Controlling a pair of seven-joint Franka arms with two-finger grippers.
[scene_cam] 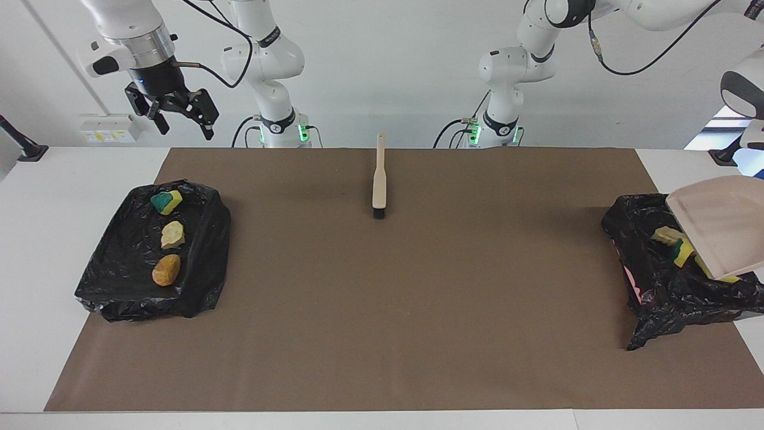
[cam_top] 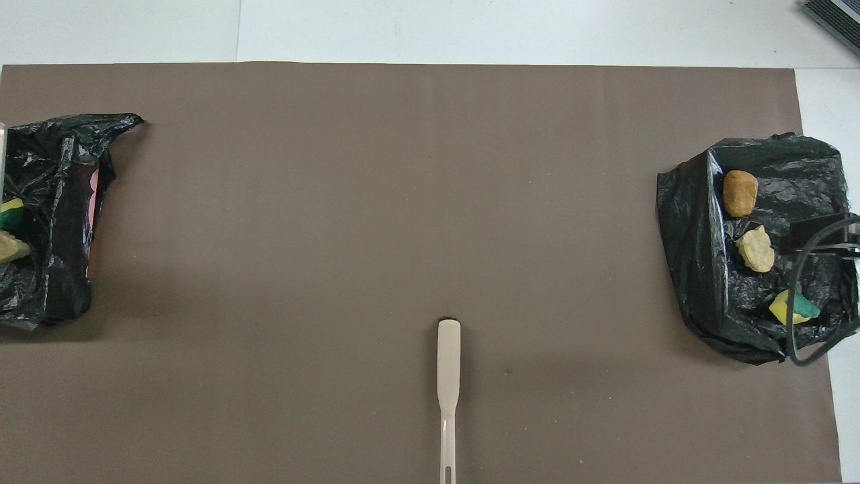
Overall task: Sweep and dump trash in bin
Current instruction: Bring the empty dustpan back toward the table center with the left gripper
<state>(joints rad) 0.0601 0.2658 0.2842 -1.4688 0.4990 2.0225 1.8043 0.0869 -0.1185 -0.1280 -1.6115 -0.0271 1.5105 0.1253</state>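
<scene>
The beige dustpan (scene_cam: pixel 716 227) hangs tilted over the black-bag-lined bin (scene_cam: pixel 656 298) at the left arm's end. My left gripper (scene_cam: pixel 753 160) holds it at the view's edge, fingers cut off. Below the pan's lip lie a pale chunk (scene_cam: pixel 665 235), a green-backed sponge (scene_cam: pixel 680 251) and a yellow piece (scene_cam: pixel 719 276). A second black-lined bin (scene_cam: pixel 119 292) at the right arm's end holds a green-backed sponge (scene_cam: pixel 166 202), a pale chunk (scene_cam: pixel 172 234) and an orange-brown chunk (scene_cam: pixel 166 270). My right gripper (scene_cam: pixel 182 122) is open, high over the table's edge, above that bin's near end.
The beige brush (scene_cam: pixel 379 179) lies on the brown mat (scene_cam: pixel 418 298) midway between the arms, close to the robots, bristles pointing away from them. In the overhead view a black cable (cam_top: pixel 803 289) loops over the bin (cam_top: pixel 692 235) at the right arm's end.
</scene>
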